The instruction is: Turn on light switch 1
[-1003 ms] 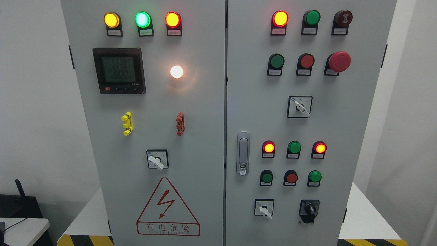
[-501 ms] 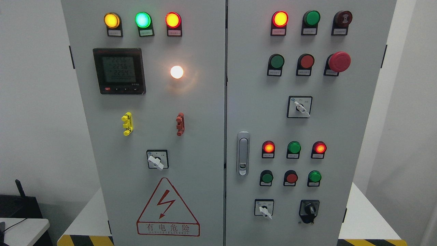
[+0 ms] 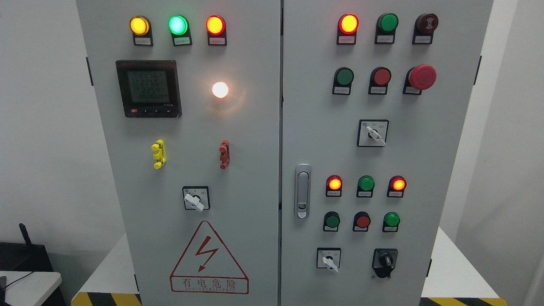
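1. Grey steel cabinet [image 3: 238,127] fills the head view; neither robot hand shows, so their fingers cannot be judged.
2. Which control is light switch 1 is unclear — the labels are too small to read. Likely candidates: the rotary selector [image 3: 194,199] on the left door, or the lower selector [image 3: 329,259] on the right.
3. Risk: choosing wrongly, or brushing the red mushroom stop button [image 3: 421,77] — it protrudes.

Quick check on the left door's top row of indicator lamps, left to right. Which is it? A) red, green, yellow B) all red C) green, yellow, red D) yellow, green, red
D: the yellow lamp, green lamp and red lamp sit lit in that order.
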You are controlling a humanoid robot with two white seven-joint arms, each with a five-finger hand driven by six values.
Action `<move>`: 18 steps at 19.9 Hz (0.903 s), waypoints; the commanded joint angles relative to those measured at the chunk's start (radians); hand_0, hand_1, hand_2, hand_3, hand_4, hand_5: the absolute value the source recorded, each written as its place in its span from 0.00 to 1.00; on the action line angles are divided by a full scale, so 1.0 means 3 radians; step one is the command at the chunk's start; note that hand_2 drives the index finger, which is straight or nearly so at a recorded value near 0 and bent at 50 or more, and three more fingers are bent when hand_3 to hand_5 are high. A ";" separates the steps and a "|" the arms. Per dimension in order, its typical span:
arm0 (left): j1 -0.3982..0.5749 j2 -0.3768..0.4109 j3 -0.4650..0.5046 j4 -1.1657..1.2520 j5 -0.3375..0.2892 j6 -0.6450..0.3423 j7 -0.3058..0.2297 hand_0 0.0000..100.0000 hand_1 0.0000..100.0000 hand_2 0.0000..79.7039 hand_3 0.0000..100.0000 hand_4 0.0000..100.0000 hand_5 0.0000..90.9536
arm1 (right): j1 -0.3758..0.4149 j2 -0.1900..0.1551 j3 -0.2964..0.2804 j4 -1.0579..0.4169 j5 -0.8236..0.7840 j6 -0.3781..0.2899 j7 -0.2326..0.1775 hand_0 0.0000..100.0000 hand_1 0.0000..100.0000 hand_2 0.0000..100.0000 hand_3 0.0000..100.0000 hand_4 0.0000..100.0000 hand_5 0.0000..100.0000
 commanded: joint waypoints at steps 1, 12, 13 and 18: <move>-0.0056 -0.0036 -0.1073 0.1279 -0.0019 0.0301 0.0026 0.22 0.00 0.00 0.00 0.00 0.00 | -0.0001 -0.0002 0.0077 0.0000 0.0015 0.0003 -0.0001 0.12 0.39 0.00 0.00 0.00 0.00; -0.0276 -0.0072 -0.1237 0.1248 -0.0030 0.0563 0.0333 0.19 0.00 0.00 0.00 0.00 0.00 | -0.0001 0.0003 0.0077 0.0000 0.0015 0.0003 -0.0001 0.12 0.39 0.00 0.00 0.00 0.00; -0.0286 -0.0072 -0.1232 0.1248 -0.0025 0.0558 0.0333 0.19 0.00 0.00 0.00 0.00 0.00 | -0.0001 -0.0002 0.0077 0.0000 0.0015 0.0003 -0.0001 0.12 0.39 0.00 0.00 0.00 0.00; -0.0297 -0.0072 -0.1232 0.1243 -0.0019 0.0558 0.0353 0.17 0.00 0.00 0.00 0.00 0.00 | 0.0004 0.0003 0.0077 0.0000 0.0015 0.0003 -0.0001 0.12 0.39 0.00 0.00 0.00 0.00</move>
